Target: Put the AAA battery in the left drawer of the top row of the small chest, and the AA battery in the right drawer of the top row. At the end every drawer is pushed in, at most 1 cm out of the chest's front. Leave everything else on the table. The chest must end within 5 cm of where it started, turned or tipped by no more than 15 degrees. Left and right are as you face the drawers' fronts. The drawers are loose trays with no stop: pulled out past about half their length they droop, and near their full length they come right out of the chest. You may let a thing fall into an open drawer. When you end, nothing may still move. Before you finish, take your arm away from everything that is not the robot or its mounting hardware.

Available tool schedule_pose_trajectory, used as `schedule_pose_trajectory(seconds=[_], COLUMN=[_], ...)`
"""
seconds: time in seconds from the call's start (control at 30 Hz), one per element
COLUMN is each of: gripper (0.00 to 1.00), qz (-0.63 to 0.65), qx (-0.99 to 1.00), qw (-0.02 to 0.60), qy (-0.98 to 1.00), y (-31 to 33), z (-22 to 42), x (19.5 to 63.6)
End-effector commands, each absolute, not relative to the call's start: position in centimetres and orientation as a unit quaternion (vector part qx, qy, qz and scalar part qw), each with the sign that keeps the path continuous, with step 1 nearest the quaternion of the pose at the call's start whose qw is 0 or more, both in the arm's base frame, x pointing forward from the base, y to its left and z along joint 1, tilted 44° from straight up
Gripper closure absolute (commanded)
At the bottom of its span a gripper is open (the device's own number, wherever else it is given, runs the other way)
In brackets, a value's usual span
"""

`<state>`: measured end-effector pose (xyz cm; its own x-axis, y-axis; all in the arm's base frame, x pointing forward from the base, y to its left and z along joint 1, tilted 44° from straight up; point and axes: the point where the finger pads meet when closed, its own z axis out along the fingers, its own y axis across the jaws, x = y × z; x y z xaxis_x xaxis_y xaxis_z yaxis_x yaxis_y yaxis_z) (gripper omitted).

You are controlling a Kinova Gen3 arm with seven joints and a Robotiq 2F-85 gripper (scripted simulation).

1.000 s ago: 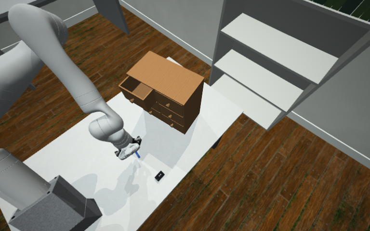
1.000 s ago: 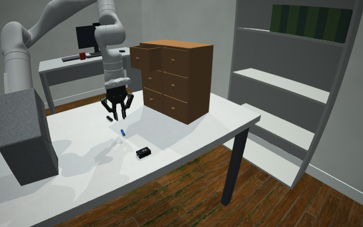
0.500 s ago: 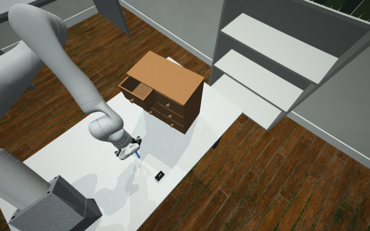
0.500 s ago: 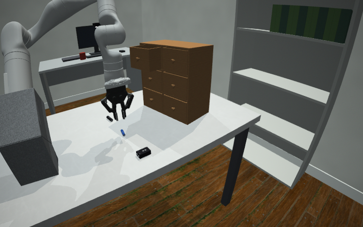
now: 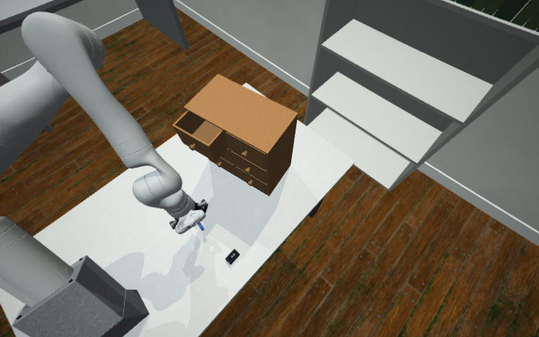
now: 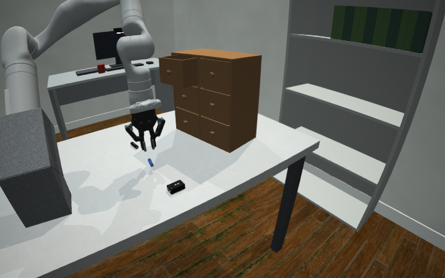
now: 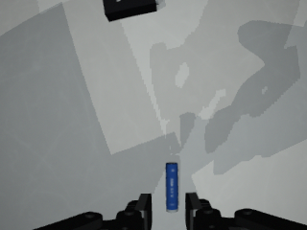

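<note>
Blue battery (image 5: 201, 226) (image 6: 150, 162) (image 7: 172, 187): lying on its side on the desk (image 5: 118, 214) (image 6: 108, 157) (image 7: 134, 120), below the jaws; by its slim build, probably the AAA.
Jaws: partly apart, with nothing clamped; poised above the desk, one on either side of the blue battery's line in the wrist view.
Black battery (image 6: 134, 145): lying on the desk behind the jaws in the exterior view; probably the AA, though too small to read.
Black block (image 5: 232, 256) (image 6: 175, 186) (image 7: 129, 9): resting well apart from the chest; to be left alone.
Top-left drawer (image 5: 201, 147) (image 6: 174, 78): pulled out of the chest (image 5: 242, 107) (image 6: 244, 98), likely ready to receive the AAA.
Top-right drawer (image 5: 254, 152) (image 6: 219, 80): pushed in; to be opened later for the AA.
Handling: likely light for the arm, rigid, smooth and apt to roll or squirt away under an uneven pinch; hard to crush.
Hold: best taken across the barrel at mid-length, pads square to the sides, ends left free.
Next: centre over the barrel, lower straight down without scraping the desk, then close gently.
</note>
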<state>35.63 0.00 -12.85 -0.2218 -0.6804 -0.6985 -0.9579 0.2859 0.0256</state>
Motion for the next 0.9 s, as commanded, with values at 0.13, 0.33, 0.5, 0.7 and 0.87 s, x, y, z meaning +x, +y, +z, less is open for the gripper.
schedule_pose_trajectory(seconds=[0.13, 0.33, 0.5, 0.7, 0.87], gripper=[0.76, 0.76, 0.76, 0.76, 0.76], qz=[0.238, 0.238, 0.238, 0.238, 0.238], qx=[-0.549, -0.549, -0.549, -0.549, -0.549], qw=[0.294, 0.294, 0.294, 0.294, 0.294], qy=[0.745, 0.745, 0.745, 0.745, 0.745], y=[1.4, 2.0, 2.5, 2.6, 2.6], z=[-14.2, -14.9, -15.4, -15.5, -15.5], x=[35.7, 35.9, 36.0, 36.0, 36.0])
